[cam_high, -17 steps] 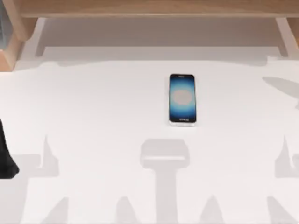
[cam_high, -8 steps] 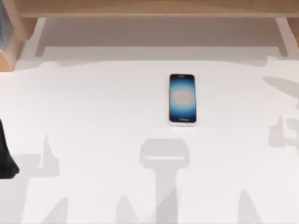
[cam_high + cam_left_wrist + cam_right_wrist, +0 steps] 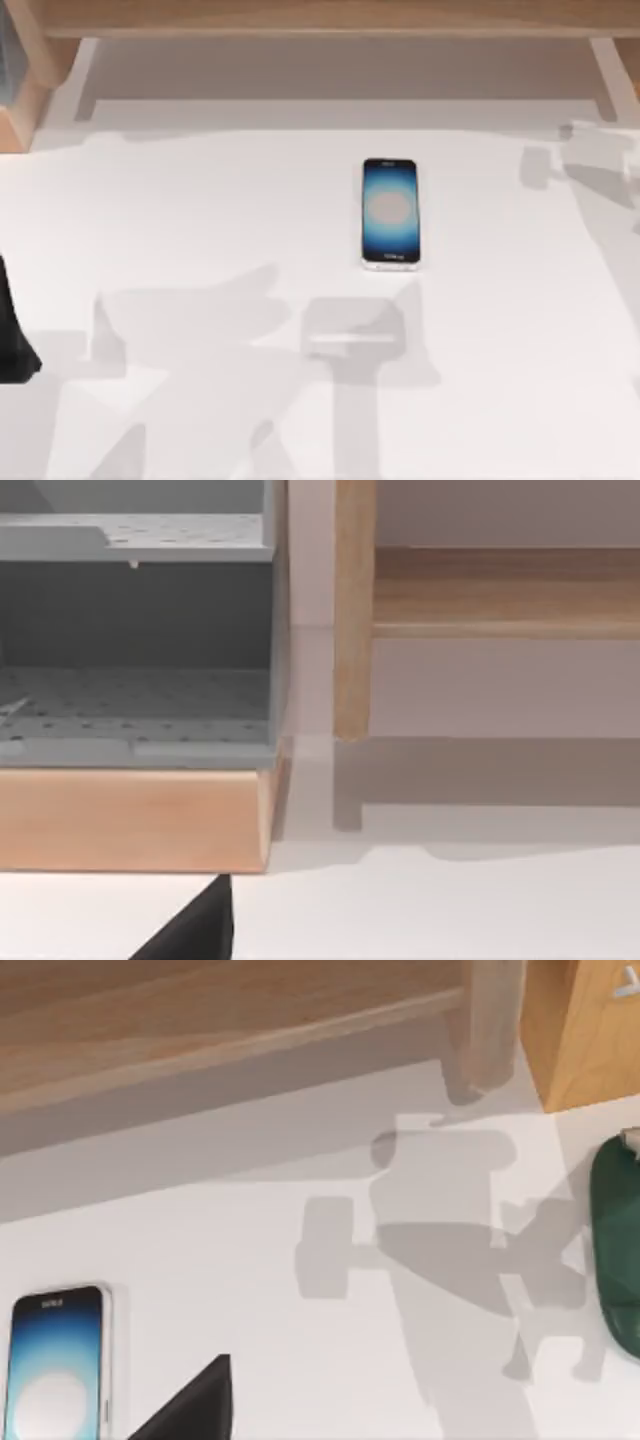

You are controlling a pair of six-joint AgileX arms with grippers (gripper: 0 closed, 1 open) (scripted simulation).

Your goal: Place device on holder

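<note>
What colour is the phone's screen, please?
Glowing blue with a pale centre, best seen from the top view: phone.

The phone glows blue with a pale centre and dark top edge on the white table, beside tan wood framing, a grey perforated shelf and a dark green object.

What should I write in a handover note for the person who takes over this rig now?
Device: lies flat on the white table, screen up, near the centre; nothing touches it.
Left arm: its wrist camera faces a grey box on a wooden base.
Right arm: its wrist camera sees the device close by.
Holder: I cannot identify it for sure; a dark green object shows in the right wrist view.
Done: nothing yet.
Left: grasp the device, then place it on the holder.
</note>
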